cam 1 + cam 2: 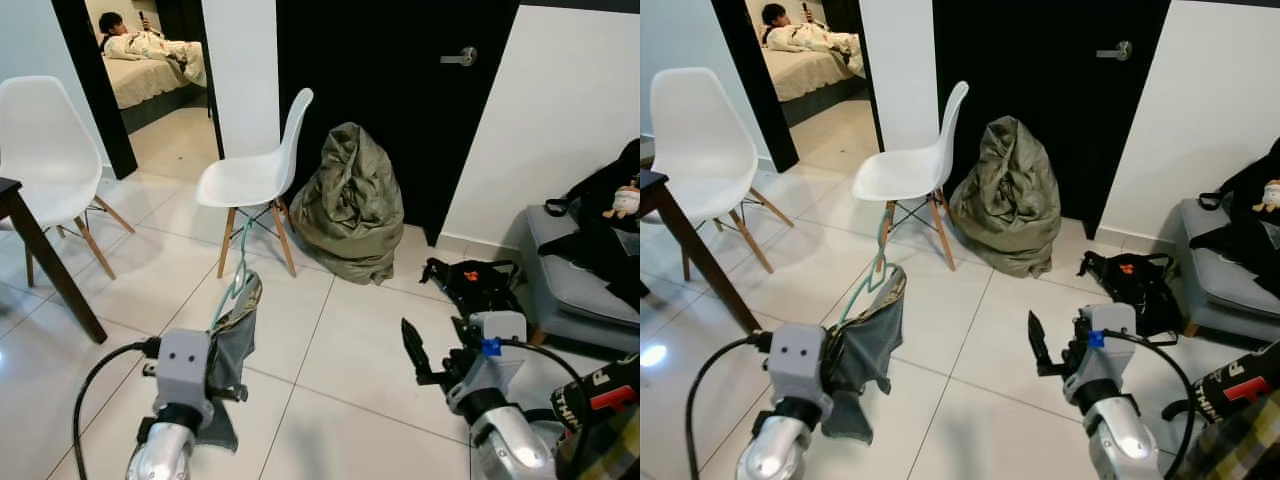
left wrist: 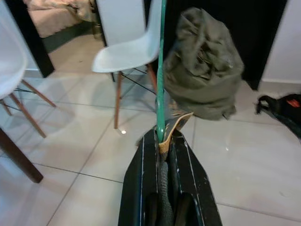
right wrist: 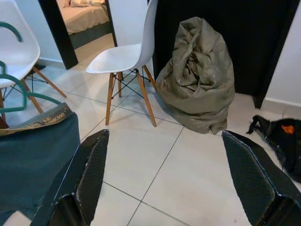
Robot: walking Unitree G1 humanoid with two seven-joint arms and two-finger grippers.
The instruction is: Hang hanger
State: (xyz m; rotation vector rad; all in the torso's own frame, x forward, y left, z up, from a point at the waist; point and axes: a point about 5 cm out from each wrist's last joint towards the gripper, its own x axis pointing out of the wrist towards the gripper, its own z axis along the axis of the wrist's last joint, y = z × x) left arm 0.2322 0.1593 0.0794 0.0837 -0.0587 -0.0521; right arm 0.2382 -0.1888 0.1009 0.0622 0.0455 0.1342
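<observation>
My left gripper (image 2: 162,141) is shut on a green hanger (image 1: 238,265), low at the front left. A dark teal garment (image 1: 236,335) with a tan waistband hangs from the hanger and covers the fingers in the eye views. The hanger's hook points up and away, toward the white chair (image 1: 255,175). Low at the front right, my right gripper (image 3: 164,136) is open with nothing between its fingers (image 1: 1035,345). In the right wrist view the hanger (image 3: 19,94) and the garment (image 3: 33,160) show at one side.
An olive bag (image 1: 350,205) slumps against a black door (image 1: 400,90). A second white chair (image 1: 45,150) and a dark table (image 1: 40,255) stand at the left. A black backpack (image 1: 470,280) and a grey sofa (image 1: 575,285) are at the right. A person (image 1: 140,42) lies on a bed beyond the doorway.
</observation>
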